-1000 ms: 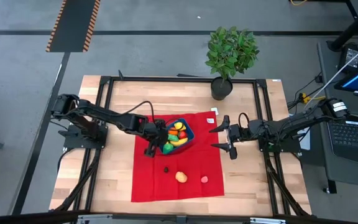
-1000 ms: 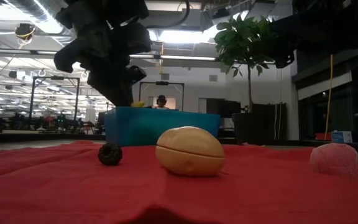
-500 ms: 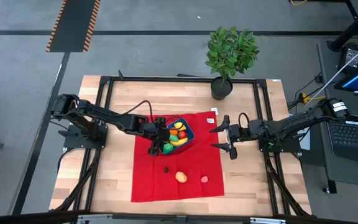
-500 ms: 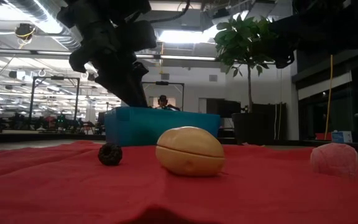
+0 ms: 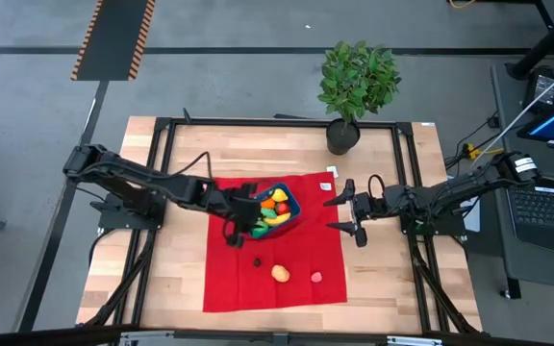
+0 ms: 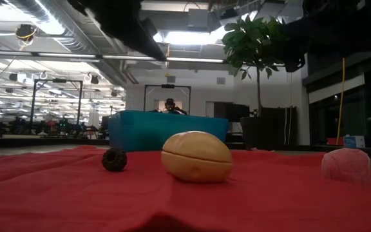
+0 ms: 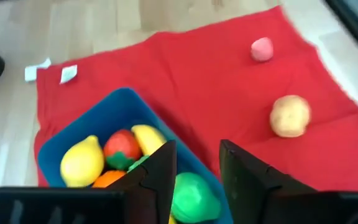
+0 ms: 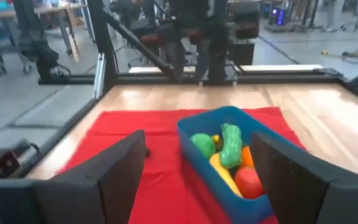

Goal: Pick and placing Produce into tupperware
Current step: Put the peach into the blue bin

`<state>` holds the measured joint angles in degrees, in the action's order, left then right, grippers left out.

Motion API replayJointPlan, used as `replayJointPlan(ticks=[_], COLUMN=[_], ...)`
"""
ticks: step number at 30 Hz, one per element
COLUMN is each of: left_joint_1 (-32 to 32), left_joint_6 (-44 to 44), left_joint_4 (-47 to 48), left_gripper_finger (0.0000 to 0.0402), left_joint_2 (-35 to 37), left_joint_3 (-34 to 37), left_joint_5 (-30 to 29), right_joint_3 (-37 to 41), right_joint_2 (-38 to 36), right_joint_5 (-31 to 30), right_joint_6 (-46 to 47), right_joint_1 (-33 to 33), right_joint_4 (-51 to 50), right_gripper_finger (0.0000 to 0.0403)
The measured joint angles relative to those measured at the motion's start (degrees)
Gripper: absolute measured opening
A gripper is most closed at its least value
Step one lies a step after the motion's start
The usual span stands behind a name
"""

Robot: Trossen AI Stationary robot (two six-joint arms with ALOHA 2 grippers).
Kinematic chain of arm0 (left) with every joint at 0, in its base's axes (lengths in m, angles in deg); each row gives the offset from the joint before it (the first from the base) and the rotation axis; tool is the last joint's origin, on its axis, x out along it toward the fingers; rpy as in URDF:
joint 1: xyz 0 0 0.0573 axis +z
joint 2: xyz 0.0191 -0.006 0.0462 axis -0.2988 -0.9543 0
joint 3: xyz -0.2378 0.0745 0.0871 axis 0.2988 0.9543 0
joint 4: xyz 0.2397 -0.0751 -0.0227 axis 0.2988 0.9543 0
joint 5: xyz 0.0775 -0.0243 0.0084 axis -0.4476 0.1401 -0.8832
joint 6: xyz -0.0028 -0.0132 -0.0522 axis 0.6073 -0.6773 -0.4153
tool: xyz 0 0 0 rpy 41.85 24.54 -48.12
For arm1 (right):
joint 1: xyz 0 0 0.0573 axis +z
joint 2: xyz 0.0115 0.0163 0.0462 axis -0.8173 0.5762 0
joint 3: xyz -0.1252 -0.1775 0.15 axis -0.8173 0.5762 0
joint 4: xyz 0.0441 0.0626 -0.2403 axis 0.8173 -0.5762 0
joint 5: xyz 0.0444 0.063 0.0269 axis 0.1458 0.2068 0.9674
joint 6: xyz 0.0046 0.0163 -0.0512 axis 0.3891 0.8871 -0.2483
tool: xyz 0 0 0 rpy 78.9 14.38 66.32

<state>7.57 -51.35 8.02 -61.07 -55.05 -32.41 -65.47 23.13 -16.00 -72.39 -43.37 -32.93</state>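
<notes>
The blue tupperware sits on a red cloth and holds several toy fruits, among them a yellow one, a red one and a green one. Three pieces lie loose on the cloth: a dark one, a tan one and a pink one. My left gripper hangs open and empty above the tupperware's left end. My right gripper waits wide open to the right of the tupperware, holding nothing.
A potted plant stands at the table's far edge, right of centre. One small white paper scrap lies on the wood at the cloth's edge, another on the cloth itself. In the low view the tan piece, dark piece and pink piece sit in front of the tupperware.
My left gripper tipped in over the tupperware's left end, then rose well above it; in the low view it has climbed almost out of the picture. The left arm's rear part drew back toward the table's left edge. The loose pieces on the cloth stayed put.
</notes>
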Motion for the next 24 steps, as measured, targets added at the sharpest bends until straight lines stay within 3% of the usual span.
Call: replayJointPlan(ticks=[8, 17, 20, 24], left_joint_1=[-6.06, -12.72, -14.49, -16.69], left_joint_6=[-6.05, -16.46, -19.05, -19.33], left_joint_4=[-4.0, -7.38, -7.94, -10.0], left_gripper_finger=[0.0097, 0.0079, 0.0073, 0.0065], left_joint_2=[3.65, 6.08, 6.12, 6.12], left_joint_3=[5.44, 12.59, 13.53, 14.23], left_joint_5=[-10.08, -22.53, -23.28, -23.33], right_joint_3=[-0.24, -0.55, -0.55, -1.12], right_joint_2=[0.15, 0.61, 1.05, 1.04], right_joint_5=[-0.08, -1.73, -1.71, -1.38], right_joint_6=[9.83, 8.2, 5.5, 8.6], right_joint_1=[0.92, 1.48, 1.49, 2.57], right_joint_4=[0.4, -1.41, -2.74, -3.76], right_gripper_finger=[0.0289, 0.0289, 0.0289, 0.0289])
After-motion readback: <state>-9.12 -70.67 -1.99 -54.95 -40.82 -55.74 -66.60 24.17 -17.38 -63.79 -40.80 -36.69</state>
